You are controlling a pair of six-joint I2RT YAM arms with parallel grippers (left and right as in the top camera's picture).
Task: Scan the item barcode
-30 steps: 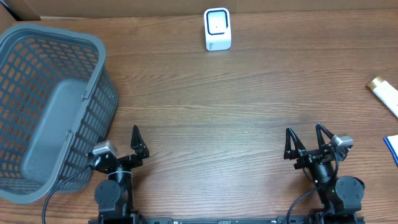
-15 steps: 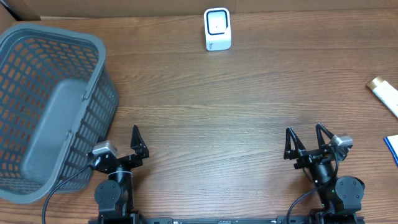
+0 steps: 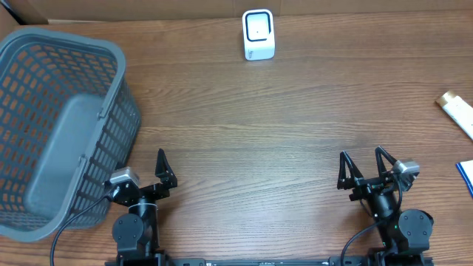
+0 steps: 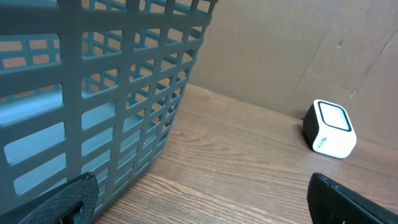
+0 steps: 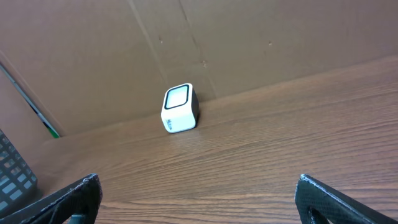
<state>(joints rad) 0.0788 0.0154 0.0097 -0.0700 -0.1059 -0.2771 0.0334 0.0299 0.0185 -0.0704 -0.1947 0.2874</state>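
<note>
Both hands hung raised at the near edge of the bench (image 3: pixel 259 133): left hand (image 3: pixel 166 168) and right hand (image 3: pixel 361 158), each w/ jaws spread wide and empty. The likely item, a cream tube (image 3: pixel 458 111) w/ gold cap, lay at the far right edge, partly out of overhead view. A blue-edged thing (image 3: pixel 466 176) nearer the robot was also cut off, so can't tell which is meant. The barcode scanner (image 3: pixel 259 34) stood at the back centre, by the cardboard wall (image 5: pixel 249 37).

Risks, as judged:
- A sloppy reach could nudge the tube off the edge.
- Barcode side wasn't visible, so it may need turning.
- The left hand was just beside the grey basket (image 3: pixel 74 41), so a swing could clip its wall.

Room: the mid-bench btwn hands and scanner was bare wood.
</note>
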